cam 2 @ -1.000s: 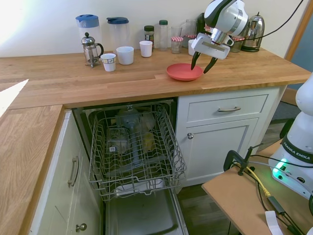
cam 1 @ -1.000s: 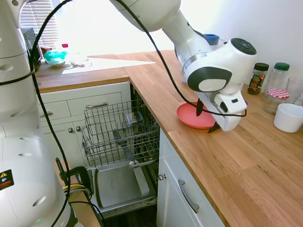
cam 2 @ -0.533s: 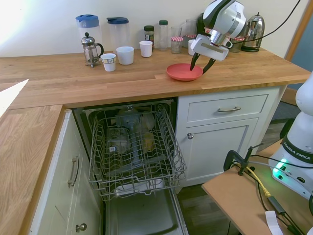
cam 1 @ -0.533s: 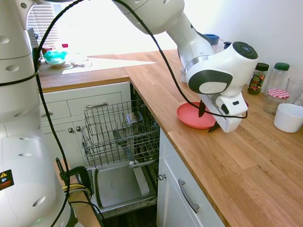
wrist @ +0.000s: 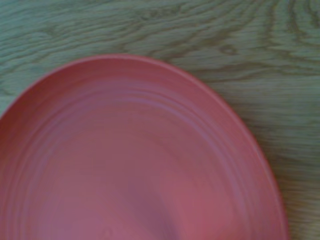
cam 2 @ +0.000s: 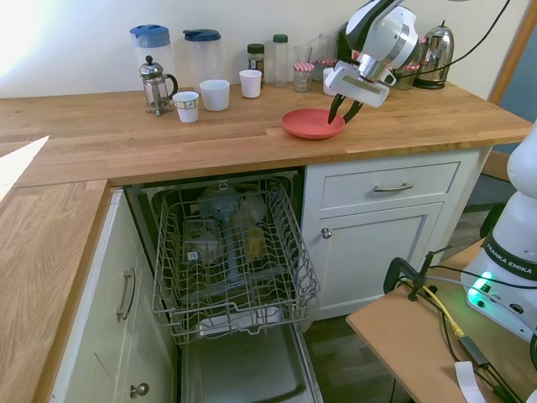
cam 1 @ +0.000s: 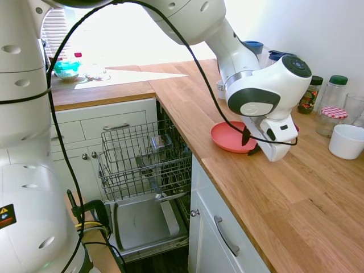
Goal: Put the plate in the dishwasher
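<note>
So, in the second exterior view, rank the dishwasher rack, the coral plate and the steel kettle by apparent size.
1. Dishwasher rack, largest by far.
2. Coral plate.
3. Steel kettle; partly hidden behind the arm and farther back, so its rank below the plate is unsure.

The coral plate lies left of my pincer [cam 2: 343, 109]; jars [cam 2: 302, 75] and kettle [cam 2: 432, 54] crowd behind it.
</note>
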`<state>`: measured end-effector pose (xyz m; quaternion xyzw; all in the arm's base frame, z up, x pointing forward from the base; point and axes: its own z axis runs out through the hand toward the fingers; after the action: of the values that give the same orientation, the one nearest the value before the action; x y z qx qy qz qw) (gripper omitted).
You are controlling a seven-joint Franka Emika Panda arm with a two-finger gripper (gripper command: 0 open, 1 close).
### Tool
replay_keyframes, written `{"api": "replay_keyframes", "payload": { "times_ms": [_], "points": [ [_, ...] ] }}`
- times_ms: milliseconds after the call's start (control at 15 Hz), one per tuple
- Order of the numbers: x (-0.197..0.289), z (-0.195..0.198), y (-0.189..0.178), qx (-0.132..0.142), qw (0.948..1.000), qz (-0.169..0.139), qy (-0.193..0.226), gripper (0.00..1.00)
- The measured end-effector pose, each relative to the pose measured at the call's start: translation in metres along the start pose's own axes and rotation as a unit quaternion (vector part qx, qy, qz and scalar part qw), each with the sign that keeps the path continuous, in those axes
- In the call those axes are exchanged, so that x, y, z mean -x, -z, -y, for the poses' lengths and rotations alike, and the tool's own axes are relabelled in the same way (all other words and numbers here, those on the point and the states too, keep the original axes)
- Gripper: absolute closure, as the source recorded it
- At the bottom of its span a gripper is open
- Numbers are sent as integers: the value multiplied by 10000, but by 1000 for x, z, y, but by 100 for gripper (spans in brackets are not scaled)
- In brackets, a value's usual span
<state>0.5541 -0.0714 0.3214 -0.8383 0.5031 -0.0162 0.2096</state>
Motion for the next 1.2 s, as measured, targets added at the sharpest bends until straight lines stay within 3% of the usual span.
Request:
{"api": "replay_keyframes", "payload": {
  "times_ms": [533,733,1000,1200],
  "points": [
    [-5,0,-1,-93,9999,58,-37,100],
    [-5,4,4,-75,9999,-6,124,100],
    [10,40,53,-46,9972,-287,695,100],
    [47,94,97,150,9923,-498,1126,100]
  ]
}}
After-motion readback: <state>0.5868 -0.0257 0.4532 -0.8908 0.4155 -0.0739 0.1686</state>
